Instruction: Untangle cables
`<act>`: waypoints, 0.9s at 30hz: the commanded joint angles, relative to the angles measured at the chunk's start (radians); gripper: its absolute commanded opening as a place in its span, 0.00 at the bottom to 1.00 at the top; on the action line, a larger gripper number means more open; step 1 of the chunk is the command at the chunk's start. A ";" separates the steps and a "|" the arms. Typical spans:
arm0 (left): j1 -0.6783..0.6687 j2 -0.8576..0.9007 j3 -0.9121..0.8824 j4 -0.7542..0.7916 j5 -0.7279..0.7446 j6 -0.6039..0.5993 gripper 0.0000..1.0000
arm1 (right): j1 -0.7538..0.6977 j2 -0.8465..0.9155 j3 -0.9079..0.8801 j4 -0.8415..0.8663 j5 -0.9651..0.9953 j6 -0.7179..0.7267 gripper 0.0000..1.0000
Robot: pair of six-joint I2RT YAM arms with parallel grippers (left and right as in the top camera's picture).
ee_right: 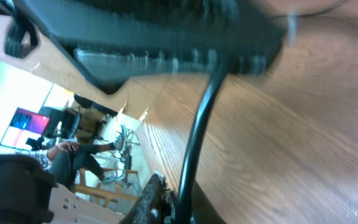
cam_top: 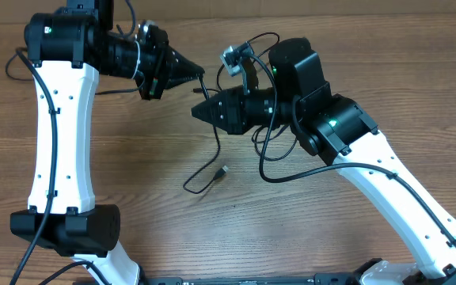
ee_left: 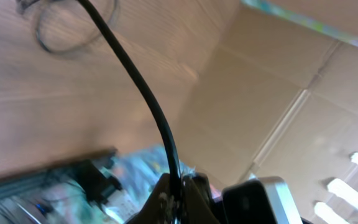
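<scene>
Cable [cam_top: 214, 150], thin, limp and light: our left jaws clamped it shut, right jaws' grip unclear. We judged a spot along its length the best hold.

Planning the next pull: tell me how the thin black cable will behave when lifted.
The thin black cable is probably floppy: it sags in a loose curl onto the wooden table. Likely light, being so thin. Its small plug end may swing or drag.

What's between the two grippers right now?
A short stretch of the black cable, spanning from the left gripper to the right gripper. The overhead view shows it.
</scene>
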 commanded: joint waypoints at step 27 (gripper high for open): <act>0.245 -0.024 0.019 -0.090 -0.157 0.947 0.04 | -0.190 0.003 0.008 -0.500 0.665 -0.011 1.00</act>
